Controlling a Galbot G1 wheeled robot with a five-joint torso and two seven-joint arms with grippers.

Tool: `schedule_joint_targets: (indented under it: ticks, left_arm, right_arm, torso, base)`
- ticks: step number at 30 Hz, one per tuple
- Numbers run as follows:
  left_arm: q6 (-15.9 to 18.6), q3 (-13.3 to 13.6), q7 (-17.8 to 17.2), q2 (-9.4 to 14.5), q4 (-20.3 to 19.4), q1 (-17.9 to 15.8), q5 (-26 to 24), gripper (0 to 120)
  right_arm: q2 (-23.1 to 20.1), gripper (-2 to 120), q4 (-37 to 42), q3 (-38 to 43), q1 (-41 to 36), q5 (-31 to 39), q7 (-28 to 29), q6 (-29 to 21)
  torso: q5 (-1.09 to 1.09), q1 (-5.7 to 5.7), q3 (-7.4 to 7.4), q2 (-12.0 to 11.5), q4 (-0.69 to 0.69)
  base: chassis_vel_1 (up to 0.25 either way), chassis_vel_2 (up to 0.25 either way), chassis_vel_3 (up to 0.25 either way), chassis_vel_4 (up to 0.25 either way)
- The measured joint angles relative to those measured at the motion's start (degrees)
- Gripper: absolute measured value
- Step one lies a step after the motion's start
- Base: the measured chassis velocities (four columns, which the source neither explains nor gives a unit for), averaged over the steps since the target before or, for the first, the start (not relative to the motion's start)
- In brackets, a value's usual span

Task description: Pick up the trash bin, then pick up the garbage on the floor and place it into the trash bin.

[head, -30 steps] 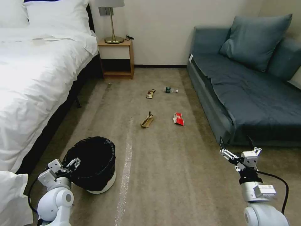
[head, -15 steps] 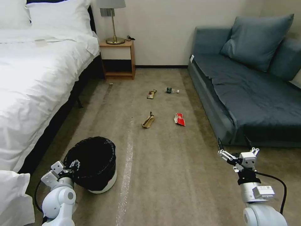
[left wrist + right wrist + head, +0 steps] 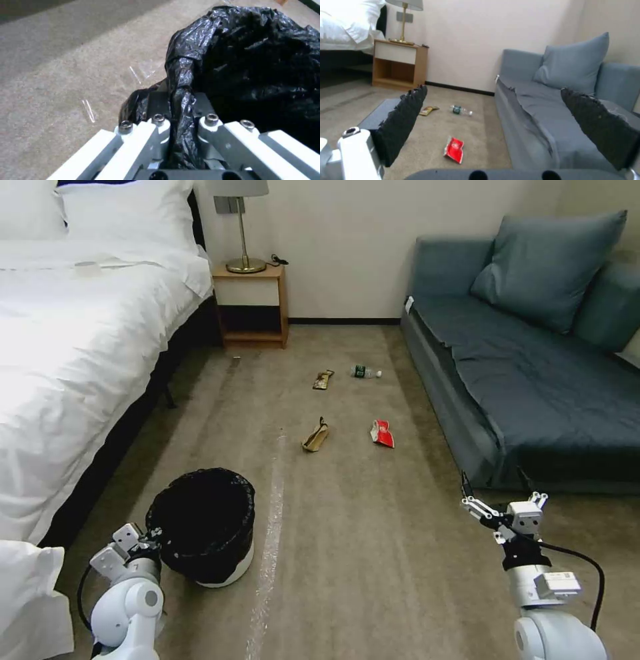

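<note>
The trash bin [image 3: 212, 553], white with a black bag [image 3: 253, 55] over its rim, stands on the carpet at the lower left. My left gripper [image 3: 153, 537] is shut on its near rim; the left wrist view shows that gripper [image 3: 178, 102] pinching a fold of bag. The garbage lies farther ahead: a tan paper bag [image 3: 315, 437], a red-and-white wrapper [image 3: 382, 434], a brown-gold snack wrapper [image 3: 323, 379] and a small bottle [image 3: 364, 372]. My right gripper [image 3: 495, 481] hovers open at the lower right. Between that gripper's fingers [image 3: 403, 120], the right wrist view shows the red wrapper [image 3: 454, 149], the bottle [image 3: 460, 110] and the snack wrapper [image 3: 429, 110].
A white bed [image 3: 73, 353] runs along the left. A wooden nightstand [image 3: 252, 303] with a lamp stands against the back wall. A blue sofa [image 3: 533, 373] lines the right side. Open carpet [image 3: 347, 527] lies between them.
The bin has shifted slightly to the right with my left gripper on its rim, and the left arm sits lower. The right arm has barely moved.
</note>
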Motion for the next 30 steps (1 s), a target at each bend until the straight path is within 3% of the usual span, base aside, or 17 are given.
schedule_joint_targets:
  ticks: [4, 8, 10, 14, 16, 18, 19, 21, 30]
  left_arm:
    - [-0.2, -0.2, 0.9, 0.0, -0.7, 0.9, 1.3, 5]
    - [-2.1, -0.4, 4.8, 0.1, -2.9, 2.7, 8.2, 5]
    - [-2.5, -0.4, 5.5, 0.2, -3.6, 3.0, 9.4, 5]
    - [-5.0, -0.8, 7.6, 0.6, -9.1, 4.1, 17.4, 5]
    - [-5.2, -0.7, 7.8, 0.6, -10.6, 4.4, 18.5, 5]
    - [-5.2, 0.1, 7.8, 0.7, -15.8, 4.9, 21.0, 5]
    - [-5.2, 0.1, 7.8, 0.7, -15.8, 4.9, 21.0, 5]
    - [-4.9, 1.2, 6.7, 0.8, -19.8, 4.9, 22.4, 5]
    - [-4.8, 2.3, 5.7, 0.1, -22.4, 5.3, 23.6, 5]
  right_arm:
    - [-0.1, 100, 0.0, 0.0, 0.1, 0.0, -0.4, 0.1]
    - [0.4, 100, -1.4, 0.2, 1.8, 0.1, 0.1, 2.6]
    - [0.5, 100, -1.8, 0.2, 2.4, 0.2, 0.8, 2.8]
    - [0.5, 100, -1.5, -0.6, 3.6, 1.7, 6.2, 0.5]
    - [0.5, 100, -1.4, -0.8, 3.8, 1.8, 7.0, 0.0]
    - [0.6, 100, -1.8, -1.3, 4.4, 1.3, 8.8, -0.7]
    - [0.6, 100, -1.8, -1.3, 4.4, 1.3, 8.8, -0.7]
    - [0.6, 100, -2.6, -2.0, 4.9, 0.2, 9.6, 0.2]
    - [0.6, 100, -4.3, -2.8, 6.0, -1.4, 9.4, 3.9]
  torso:
    - [-0.01, 0.00, 0.00, 0.0, 0.00]
    - [-0.13, 0.00, 0.02, 0.0, -0.02]
    - [-0.12, 0.00, 0.03, 0.0, -0.02]
    - [-0.02, 0.01, 0.01, 0.0, 0.01]
    - [-0.01, 0.01, 0.01, 0.0, 0.02]
    - [0.00, 0.01, 0.00, 0.0, 0.00]
    - [0.00, 0.01, 0.00, 0.0, 0.00]
    - [0.03, 0.01, 0.00, 0.0, 0.01]
    - [0.02, 0.00, 0.00, 0.0, 0.01]
  base:
    - [0.000, 0.000, 0.000, 0.000]
    - [0.000, 0.000, 0.000, 0.000]
    - [0.000, 0.000, 0.000, 0.000]
    - [0.000, 0.000, 0.000, 0.000]
    - [0.000, 0.000, 0.000, 0.000]
    - [0.000, 0.000, 0.000, 0.000]
    - [0.000, 0.000, 0.000, 0.000]
    - [0.000, 0.000, 0.000, 0.000]
    - [0.000, 0.000, 0.000, 0.000]
